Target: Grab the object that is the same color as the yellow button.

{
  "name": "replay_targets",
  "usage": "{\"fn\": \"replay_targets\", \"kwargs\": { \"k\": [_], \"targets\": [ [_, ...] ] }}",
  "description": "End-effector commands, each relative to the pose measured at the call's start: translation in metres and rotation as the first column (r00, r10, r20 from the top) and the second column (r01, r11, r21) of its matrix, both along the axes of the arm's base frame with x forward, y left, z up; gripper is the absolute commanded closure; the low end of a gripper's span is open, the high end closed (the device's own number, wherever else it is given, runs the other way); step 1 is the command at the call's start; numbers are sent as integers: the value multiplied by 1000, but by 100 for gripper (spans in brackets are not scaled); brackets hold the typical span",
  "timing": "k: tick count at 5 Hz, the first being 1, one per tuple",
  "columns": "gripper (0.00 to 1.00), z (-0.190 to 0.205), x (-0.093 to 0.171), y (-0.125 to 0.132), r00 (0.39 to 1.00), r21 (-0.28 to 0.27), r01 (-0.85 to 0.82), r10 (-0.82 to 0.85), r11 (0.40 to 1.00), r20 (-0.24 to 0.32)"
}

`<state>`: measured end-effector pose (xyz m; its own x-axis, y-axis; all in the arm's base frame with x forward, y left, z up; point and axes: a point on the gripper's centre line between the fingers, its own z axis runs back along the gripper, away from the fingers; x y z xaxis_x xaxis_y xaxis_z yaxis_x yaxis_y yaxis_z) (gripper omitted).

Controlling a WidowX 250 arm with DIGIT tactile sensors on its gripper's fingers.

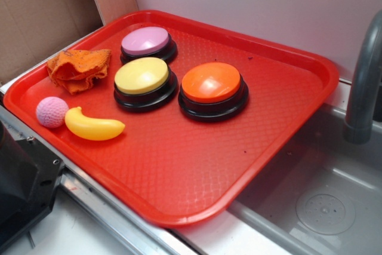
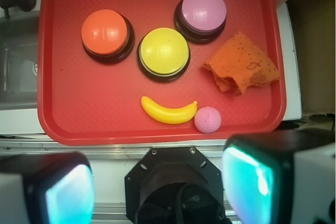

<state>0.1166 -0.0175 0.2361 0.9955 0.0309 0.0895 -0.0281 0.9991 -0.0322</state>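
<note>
My gripper (image 2: 157, 182) hangs spread, high above the tray (image 2: 63, 124) for overview; banana (image 2: 167, 112) ahead, touching pink ball (image 2: 207, 119).

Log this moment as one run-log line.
phase: pre-grasp | gripper: open, above tray edge | target: banana, untouched, touching pink ball

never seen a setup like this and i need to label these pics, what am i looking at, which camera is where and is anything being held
This is a small robot arm working over a red plastic tray beside a grey sink. One picture is a side view from outside. The other looks down from a camera on the arm's wrist; the two blurry blocks at its bottom are the gripper fingers, spread apart and holding nothing. On the tray stand three round push buttons: yellow-topped, orange-topped and pink-topped. Nearer the arm lie a glossy yellow toy banana, a pink dimpled ball touching its tip, and a crumpled orange cloth.
</note>
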Motion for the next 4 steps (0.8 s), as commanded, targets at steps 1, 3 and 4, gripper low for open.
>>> {"fn": "replay_targets", "kwargs": {
  "k": [1,3,4],
  "targets": [
    [0,0,0,0,1000,0,0,0,1000,0],
    [0,-32,1,6,981,-38,-196,196,980,0],
    [0,-69,3,10,917,-45,-399,399,916,2]
  ]
}}
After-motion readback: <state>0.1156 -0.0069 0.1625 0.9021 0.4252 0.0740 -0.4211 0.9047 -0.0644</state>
